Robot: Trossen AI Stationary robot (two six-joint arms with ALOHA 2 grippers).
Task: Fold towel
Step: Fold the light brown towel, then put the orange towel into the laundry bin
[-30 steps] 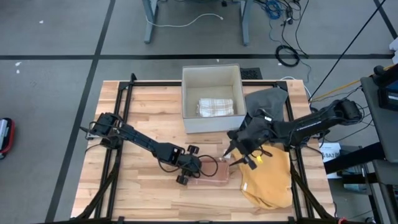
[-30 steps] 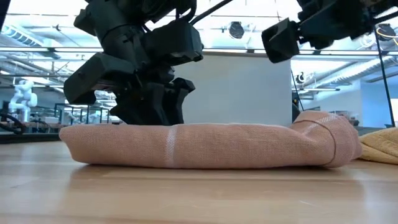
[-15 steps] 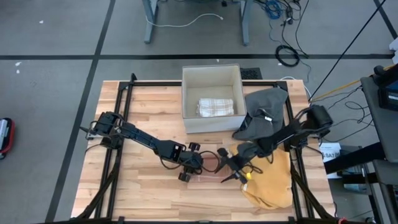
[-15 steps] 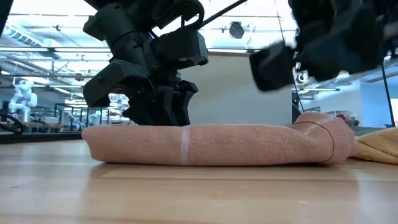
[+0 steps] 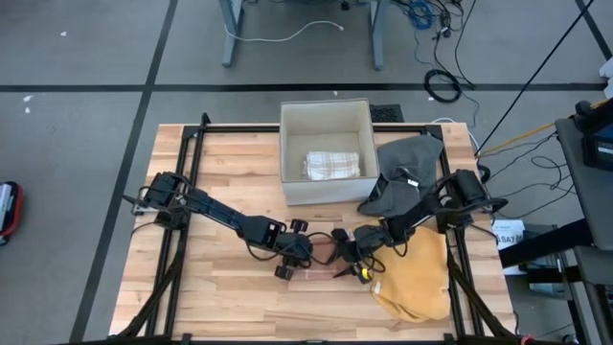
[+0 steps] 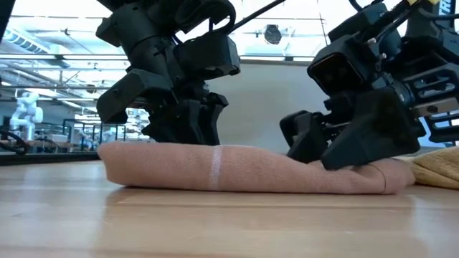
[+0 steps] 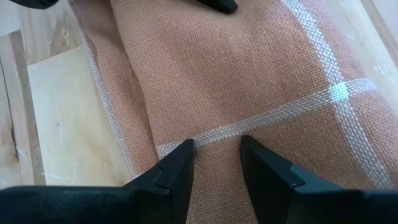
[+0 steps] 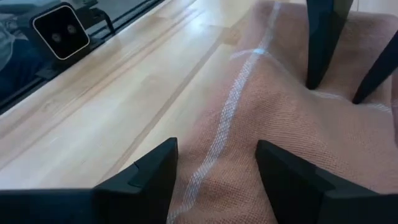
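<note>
The wooden table carries a white box with one folded towel inside; the pink towel lies near its front edge, folded flat; left gripper and right gripper press it, fingers parted, gripping nothing; probably only boxing remains.

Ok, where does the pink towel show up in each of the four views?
High view: pink towel lies near the table's front edge, mostly hidden between the left hand and right hand.
Low view: towel spans the middle, on the wood.
Left wrist view: towel fills most of the frame.
Right wrist view: towel fills the right half.
Shared landmark: its white stripe.
</note>
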